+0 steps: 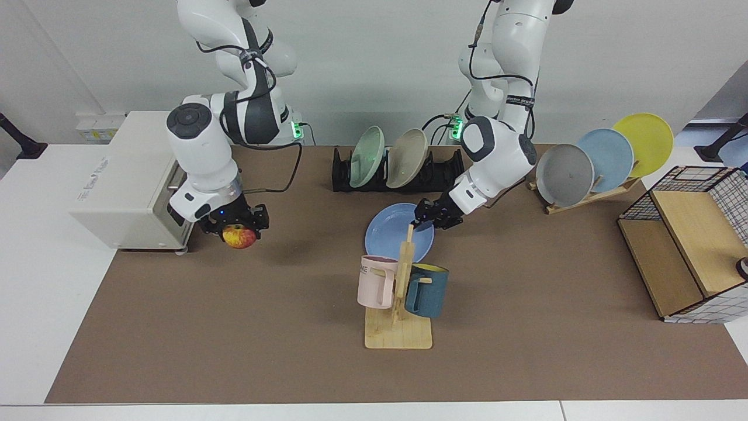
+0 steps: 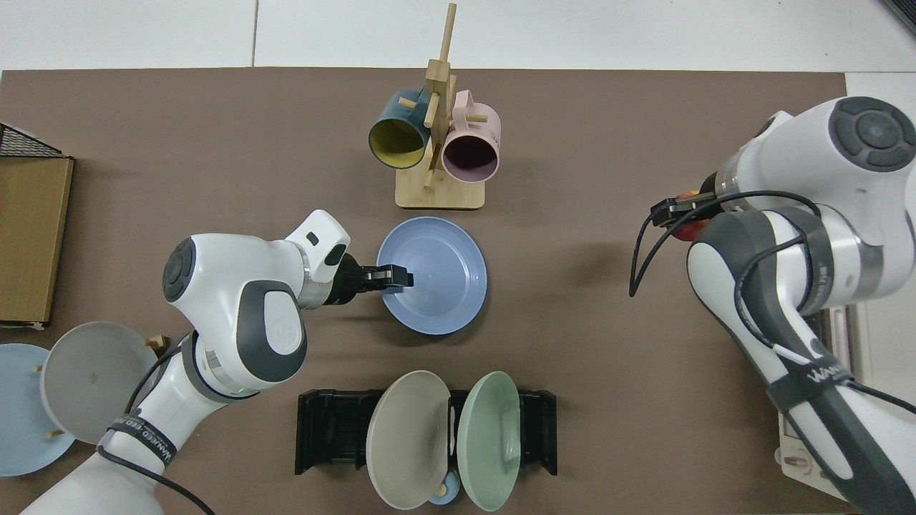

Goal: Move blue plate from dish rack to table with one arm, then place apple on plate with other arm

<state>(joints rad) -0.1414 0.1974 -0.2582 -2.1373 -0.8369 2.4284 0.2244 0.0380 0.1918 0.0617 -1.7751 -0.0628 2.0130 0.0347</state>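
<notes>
Releasing blue plate (image 1: 392, 234) rim at its 9 o'clock in top view: left gripper (image 2: 398, 277); clamping apple (image 1: 239, 236) above table (image 1: 234, 327): right gripper (image 1: 236, 225).

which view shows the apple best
The facing view: the apple hangs in full sight between the right gripper's fingers, above the table. In the top view only a red sliver peeks from under that arm.
</notes>
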